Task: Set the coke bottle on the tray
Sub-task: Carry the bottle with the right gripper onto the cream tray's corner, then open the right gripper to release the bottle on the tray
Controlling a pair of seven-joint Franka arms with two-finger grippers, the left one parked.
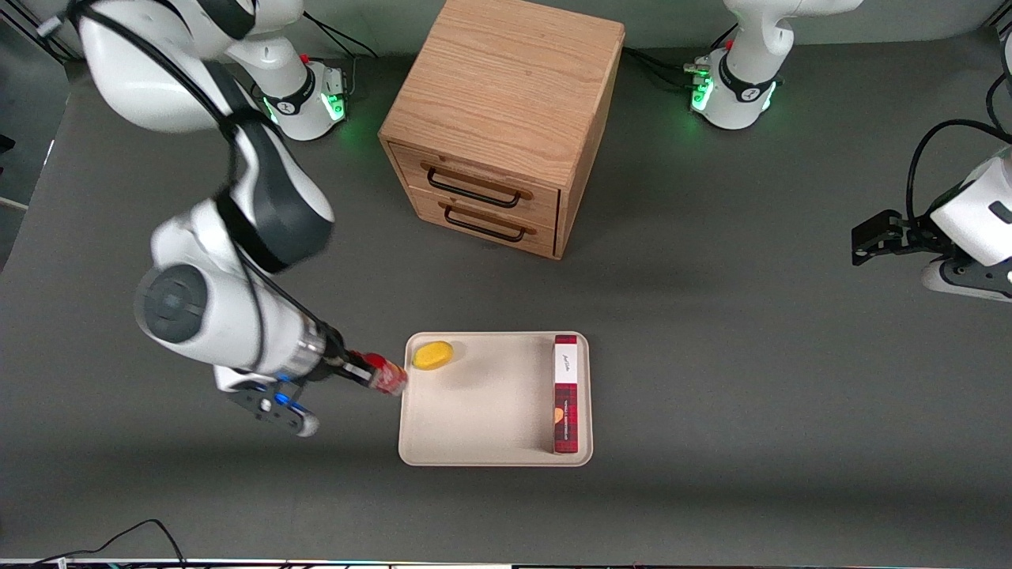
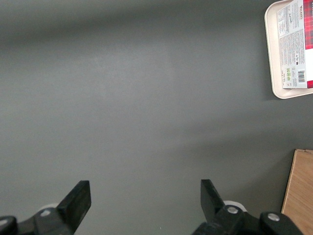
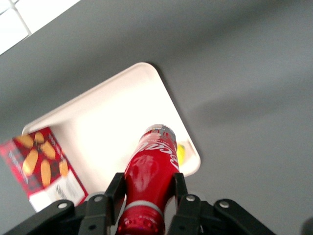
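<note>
Pincer (image 3: 145,196)-held coke bottle (image 3: 150,181) beside lemon (image 1: 432,356)

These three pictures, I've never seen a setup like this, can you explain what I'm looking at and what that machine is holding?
It is a robot arm working over a grey table. The wide picture looks down at the table from the front. The other two come from cameras on the arms' wrists.

The working arm's gripper hangs at the tray's edge on the working arm's end of the table, and its fingers are shut on a small red coke bottle. On the table lies a cream tray. On it are a yellow rounded object and a long red plaid box. A wooden cabinet with two drawers stands farther from the front camera than the tray.

The bottle is not yet set down on the tray.
</note>
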